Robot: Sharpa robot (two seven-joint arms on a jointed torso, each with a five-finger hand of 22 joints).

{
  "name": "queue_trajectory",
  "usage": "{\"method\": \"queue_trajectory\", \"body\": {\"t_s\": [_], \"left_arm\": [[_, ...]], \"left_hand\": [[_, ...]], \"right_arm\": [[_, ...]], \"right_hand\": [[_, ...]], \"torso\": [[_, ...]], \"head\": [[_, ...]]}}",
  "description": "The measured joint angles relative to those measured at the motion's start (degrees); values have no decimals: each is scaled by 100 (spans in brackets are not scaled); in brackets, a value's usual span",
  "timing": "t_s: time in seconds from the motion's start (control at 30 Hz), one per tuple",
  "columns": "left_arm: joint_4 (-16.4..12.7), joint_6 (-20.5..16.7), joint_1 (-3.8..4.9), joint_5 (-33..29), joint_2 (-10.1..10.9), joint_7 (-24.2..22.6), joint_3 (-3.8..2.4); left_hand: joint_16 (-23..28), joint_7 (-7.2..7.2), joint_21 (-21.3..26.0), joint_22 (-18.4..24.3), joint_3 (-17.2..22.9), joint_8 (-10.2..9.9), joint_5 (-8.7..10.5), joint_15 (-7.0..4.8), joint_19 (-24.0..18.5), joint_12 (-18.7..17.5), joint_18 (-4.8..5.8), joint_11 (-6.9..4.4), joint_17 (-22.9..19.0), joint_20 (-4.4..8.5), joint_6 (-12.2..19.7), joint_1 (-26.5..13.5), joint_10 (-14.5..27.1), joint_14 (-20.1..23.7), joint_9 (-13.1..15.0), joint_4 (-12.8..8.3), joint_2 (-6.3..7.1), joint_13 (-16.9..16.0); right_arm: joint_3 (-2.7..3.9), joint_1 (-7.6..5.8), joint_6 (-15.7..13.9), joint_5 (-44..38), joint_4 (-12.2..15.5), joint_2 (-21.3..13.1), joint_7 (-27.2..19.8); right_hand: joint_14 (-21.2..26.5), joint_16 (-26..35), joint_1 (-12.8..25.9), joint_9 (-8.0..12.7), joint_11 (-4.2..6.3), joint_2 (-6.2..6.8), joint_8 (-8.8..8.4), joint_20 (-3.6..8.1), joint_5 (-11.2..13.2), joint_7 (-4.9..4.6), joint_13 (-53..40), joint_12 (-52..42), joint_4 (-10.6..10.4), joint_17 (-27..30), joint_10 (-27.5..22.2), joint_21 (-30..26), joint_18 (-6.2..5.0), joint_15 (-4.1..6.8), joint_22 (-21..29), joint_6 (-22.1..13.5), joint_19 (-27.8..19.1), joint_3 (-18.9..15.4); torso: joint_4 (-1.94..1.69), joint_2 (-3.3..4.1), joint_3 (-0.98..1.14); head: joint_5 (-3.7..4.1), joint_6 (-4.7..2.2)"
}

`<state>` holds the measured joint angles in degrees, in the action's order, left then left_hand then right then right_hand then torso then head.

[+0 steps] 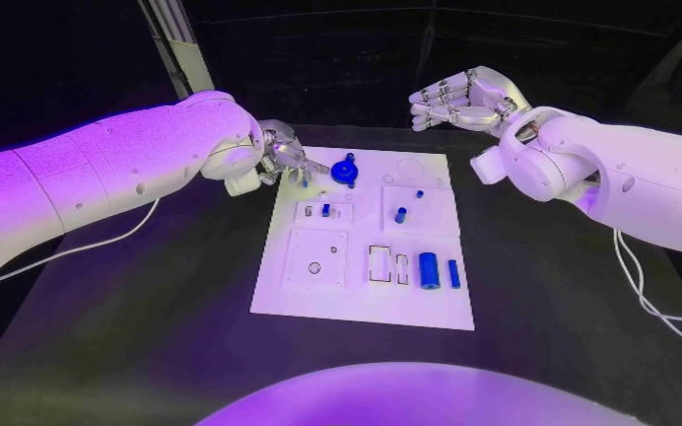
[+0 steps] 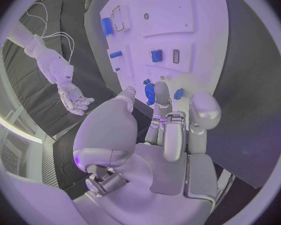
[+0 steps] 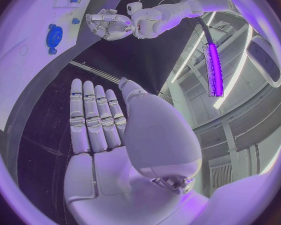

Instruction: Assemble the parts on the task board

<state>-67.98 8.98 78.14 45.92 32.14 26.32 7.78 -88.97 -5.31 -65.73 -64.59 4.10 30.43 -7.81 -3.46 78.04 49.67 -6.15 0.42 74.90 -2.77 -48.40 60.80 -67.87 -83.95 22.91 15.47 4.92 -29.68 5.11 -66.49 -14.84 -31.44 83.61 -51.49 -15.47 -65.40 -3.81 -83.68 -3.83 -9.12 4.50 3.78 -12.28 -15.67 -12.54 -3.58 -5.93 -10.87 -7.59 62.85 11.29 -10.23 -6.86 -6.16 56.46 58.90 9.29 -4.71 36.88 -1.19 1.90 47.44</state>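
The white task board (image 1: 427,239) lies in the middle of the table. A round blue gear-like part (image 1: 346,172) (image 2: 150,93) sits near its far left corner. My left hand (image 1: 277,160) (image 2: 168,125) hovers at that corner with its fingers apart, fingertips (image 2: 160,92) right beside the gear; a small blue piece (image 2: 178,93) lies between them, and nothing is gripped. A big blue cylinder (image 1: 430,270) and a slim blue bar (image 1: 453,273) lie near the board's near right. My right hand (image 1: 462,101) (image 3: 97,120) is raised beyond the far right corner, fingers straight and holding nothing.
More small blue parts sit on the board: one in a recess (image 1: 325,210), a peg (image 1: 401,215) and a tiny one (image 1: 418,192). A square plate with a hole (image 1: 315,266) is at the near left. A metal post (image 1: 168,22) stands behind my left arm.
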Motion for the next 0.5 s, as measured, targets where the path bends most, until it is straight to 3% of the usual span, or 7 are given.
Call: {"method": "queue_trajectory", "body": {"t_s": [0.2, 0.27, 0.5], "left_arm": [[410, 284, 56, -8, -74, 3, -19], [642, 408, 67, 37, -180, 9, -20], [1455, 634, 86, 275, -617, -32, -18]], "left_hand": [[27, 10, 5, -5, -74, 0, -9, 0, 1, 2, 0, 0, 0, 0, -54, 348, 0, 0, -66, -54, -168, 32], [27, 10, 35, 12, -80, 0, -22, 0, -18, 2, 0, 13, 0, -19, -54, 409, 13, 0, -88, -60, -223, 43], [66, 10, 156, 121, -211, 0, -22, 0, -44, 2, -1, 41, 0, -44, -54, 414, 41, 0, -152, -24, -228, 73]], "right_arm": [[0, 1, 8, 0, -8, 2, 0], [-1, 1, 9, 0, -12, 5, -1], [-1, 1, 10, 0, -19, 27, -2]], "right_hand": [[0, 0, 39, 0, 0, 8, 0, 0, 0, 0, 0, 0, 0, 4, 0, 0, 0, 0, 2, 0, 0, 0], [0, 0, 54, 0, 0, -7, 0, 0, 0, 0, 0, 0, 9, 15, 0, -13, 0, 0, 10, 0, 0, -8], [0, 0, 53, 0, 0, -6, 0, 0, 0, 0, 0, 0, 16, 18, 0, -26, 0, 0, 16, 0, 0, -16]], "torso": [[0, 4, -2], [2, 5, -2], [13, 11, 0]], "head": [[-8, -16], [-15, -23], [-48, -55]]}}
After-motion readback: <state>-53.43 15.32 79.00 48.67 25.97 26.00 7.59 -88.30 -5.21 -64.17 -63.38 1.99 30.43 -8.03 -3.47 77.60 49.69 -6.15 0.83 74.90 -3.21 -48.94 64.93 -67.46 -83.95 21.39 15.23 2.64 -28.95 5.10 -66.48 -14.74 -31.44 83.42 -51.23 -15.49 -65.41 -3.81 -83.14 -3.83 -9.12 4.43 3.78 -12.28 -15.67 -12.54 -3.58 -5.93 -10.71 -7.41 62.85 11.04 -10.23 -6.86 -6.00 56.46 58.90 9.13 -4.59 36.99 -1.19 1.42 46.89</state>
